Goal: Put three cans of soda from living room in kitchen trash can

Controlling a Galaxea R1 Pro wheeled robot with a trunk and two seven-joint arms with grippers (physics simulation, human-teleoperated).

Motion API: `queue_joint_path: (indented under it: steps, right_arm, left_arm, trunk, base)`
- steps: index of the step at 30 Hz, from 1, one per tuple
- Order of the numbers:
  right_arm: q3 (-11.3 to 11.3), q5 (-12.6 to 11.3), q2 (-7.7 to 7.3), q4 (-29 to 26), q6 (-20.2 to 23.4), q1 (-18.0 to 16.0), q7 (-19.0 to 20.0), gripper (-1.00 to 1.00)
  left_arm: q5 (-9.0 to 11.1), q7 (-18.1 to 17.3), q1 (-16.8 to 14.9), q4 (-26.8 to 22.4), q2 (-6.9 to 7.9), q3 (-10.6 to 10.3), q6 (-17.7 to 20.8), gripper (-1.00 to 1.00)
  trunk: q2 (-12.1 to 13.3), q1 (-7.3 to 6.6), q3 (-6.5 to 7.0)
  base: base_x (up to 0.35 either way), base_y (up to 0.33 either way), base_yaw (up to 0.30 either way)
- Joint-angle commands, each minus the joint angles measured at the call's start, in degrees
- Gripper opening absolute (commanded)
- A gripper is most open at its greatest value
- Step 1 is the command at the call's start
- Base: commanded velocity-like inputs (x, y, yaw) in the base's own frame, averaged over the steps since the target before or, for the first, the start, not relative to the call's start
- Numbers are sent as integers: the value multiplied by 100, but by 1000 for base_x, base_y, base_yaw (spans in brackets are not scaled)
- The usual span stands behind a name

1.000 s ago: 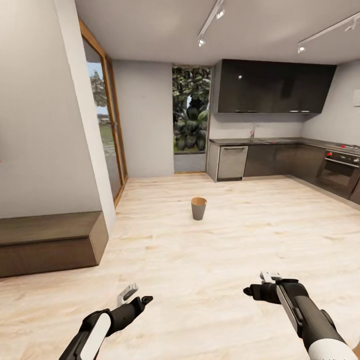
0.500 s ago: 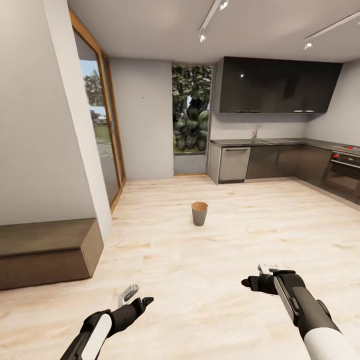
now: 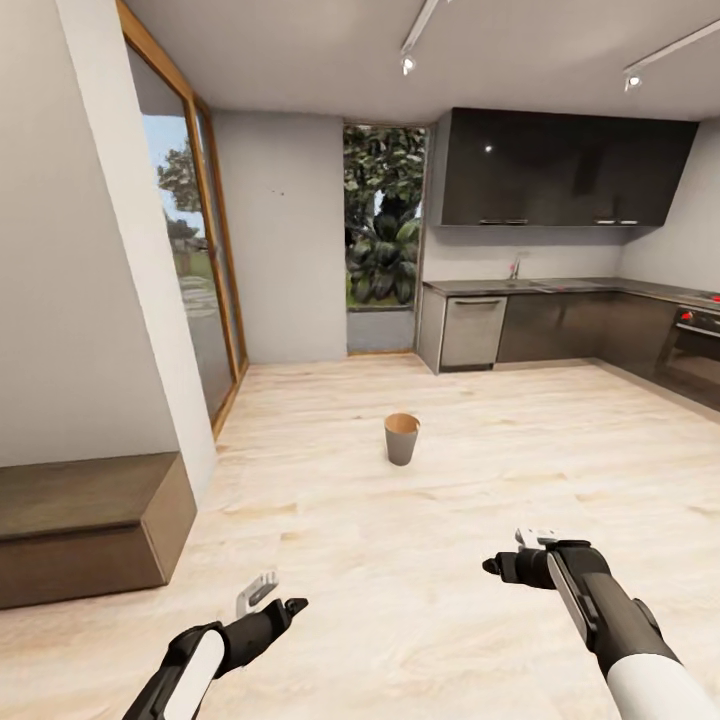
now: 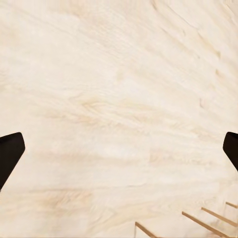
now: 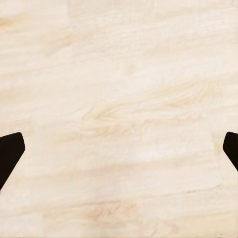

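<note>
The trash can (image 3: 401,439), a small tapered grey bin with a tan inside, stands upright on the pale wood floor in the middle of the room. The kitchen (image 3: 560,290) lies behind it to the right, with glossy dark wall cabinets, grey base units and a tap. My left gripper (image 3: 291,606) hangs low at the near left and my right gripper (image 3: 496,567) at the near right, both well short of the bin. In each wrist view the dark fingertips (image 4: 10,153) (image 5: 10,153) sit far apart with only floor between them. The soda cans are out of view.
A low brown bench (image 3: 85,525) sits against the white wall at the left. Tall wood-framed glass doors (image 3: 195,290) run along the left side, and a doorway to greenery (image 3: 381,235) is at the back. An oven (image 3: 695,350) is at the far right.
The whole picture has shifted: the camera has moved forward and slightly left, so the bench slides leftward and the kitchen looks closer. Both arms keep nearly the same pose, grippers still open.
</note>
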Motion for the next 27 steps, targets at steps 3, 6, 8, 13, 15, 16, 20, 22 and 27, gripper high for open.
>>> queue_joint_path:
  steps: [3, 6, 8, 13, 15, 16, 20, 22, 27]
  right_arm:
    - [0, -3, -2, 2, 2, 2, 4, 100]
    - [-1, -5, -3, 3, 3, 2, 7, 100]
    - [4, -6, -4, 3, -1, 3, 4, 100]
    - [14, -6, -4, 4, -14, 4, -1, 100]
    - [10, -5, 0, 4, -10, 4, -4, 100]
    - [10, -1, 2, 4, -8, 4, -5, 100]
    - [3, 7, 2, 4, -5, 4, -6, 100]
    - [-1, 3, 1, 10, -2, -2, -14, 100]
    - [-15, -22, 25, 231, -10, -72, -436, 100]
  left_arm:
    - [3, 0, 0, 6, 2, 3, -1, 100]
    - [1, 0, 0, 9, 2, 5, -1, 100]
    - [-11, 0, 0, 11, 2, 5, -1, 100]
    - [-19, 0, 0, 12, 2, -5, -1, 100]
    - [-15, 0, 1, 12, 2, 0, -1, 100]
    - [-6, 0, 1, 12, 2, 2, -1, 100]
    - [-13, 0, 0, 12, 2, -10, -1, 100]
    - [-22, 0, 0, 12, 2, -11, -1, 100]
    - [-26, 0, 0, 10, -2, -7, -1, 100]
  trunk:
    - [0, 0, 0]
    - [0, 0, 0]
    - [0, 0, 0]
    - [0, 0, 0]
    - [0, 0, 0]
    - [0, 0, 0]
    - [0, 0, 0]
    - [0, 0, 0]
    - [0, 0, 0]
  base:
    - [348, 0, 0]
    - [348, 0, 0]
    - [348, 0, 0]
    - [348, 0, 0]
    - [347, 0, 0]
    - [347, 0, 0]
    - [348, 0, 0]
    - [348, 0, 0]
    - [348, 0, 0]
